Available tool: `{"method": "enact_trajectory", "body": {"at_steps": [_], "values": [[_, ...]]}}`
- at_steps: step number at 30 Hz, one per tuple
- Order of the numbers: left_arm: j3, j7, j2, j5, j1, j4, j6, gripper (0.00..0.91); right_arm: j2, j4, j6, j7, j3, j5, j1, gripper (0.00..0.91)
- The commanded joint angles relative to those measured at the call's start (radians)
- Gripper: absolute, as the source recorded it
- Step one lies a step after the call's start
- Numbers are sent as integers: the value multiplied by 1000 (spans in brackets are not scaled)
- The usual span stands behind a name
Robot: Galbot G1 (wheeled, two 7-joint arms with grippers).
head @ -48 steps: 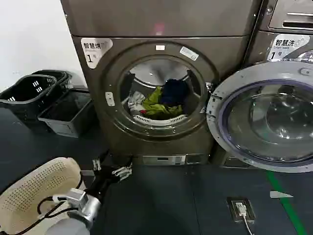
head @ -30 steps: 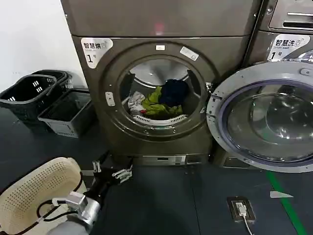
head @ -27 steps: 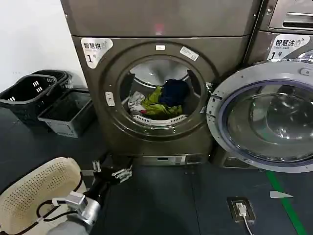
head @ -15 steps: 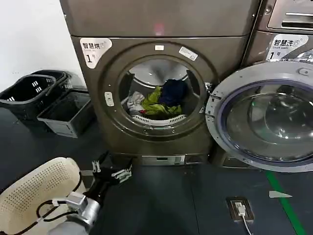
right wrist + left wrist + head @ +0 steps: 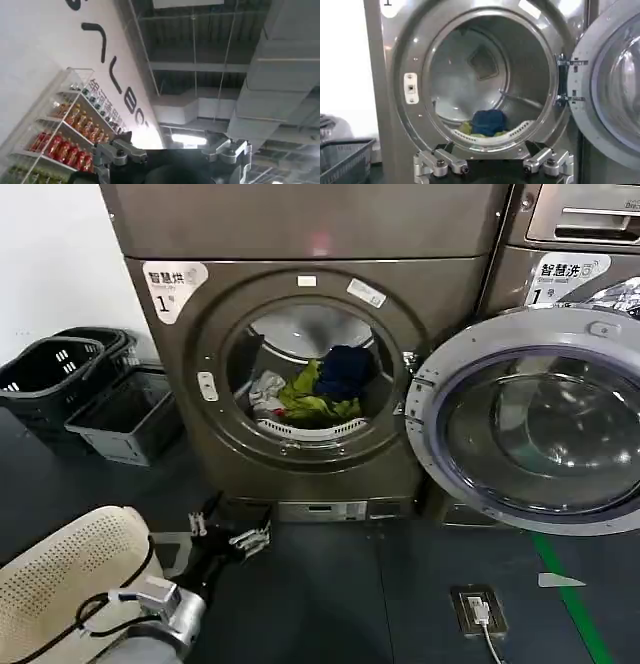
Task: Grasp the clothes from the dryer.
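Dark floor before dryer (image 5: 300, 344), door open. Left gripper (image 5: 228, 529) low, fingers apart: raise, enter porthole, pinch clothes (image 5: 310, 389). Right gripper (image 5: 172, 150) upturned, fingers apart.

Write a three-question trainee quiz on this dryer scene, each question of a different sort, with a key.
1. True or false: the dryer has its round door swung open.
2. Multiple choice: where do the clothes lie? A) in the grey basket on the floor B) low in the drum, behind the porthole C) in the left gripper
3. Fill in: the left gripper hangs low in front of the dryer, fingers ____ and holding nothing.

Key: 1 true; 2 B; 3 open. The navy garment sits on top of the yellow-green one, with the white-grey one beside them. The right gripper points up at the ceiling, open too.
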Motion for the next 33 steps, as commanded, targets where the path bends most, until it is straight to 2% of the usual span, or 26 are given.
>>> {"method": "enact_trajectory", "body": {"at_steps": [1, 30, 32, 33], "values": [[2, 2, -8, 6, 4, 1, -4, 907, -5, -2, 1, 0, 0, -1, -2, 907], [-2, 4, -6, 34, 25, -25, -6, 907, -1, -1, 19, -26, 13, 10, -10, 907], [-2, 4, -5, 34, 25, -25, -5, 907, -1, 2, 19, -23, 13, 3, -12, 907], [-1, 4, -3, 33, 25, -25, -6, 907, -2, 0, 20, -31, 12, -32, -14, 907]]}}
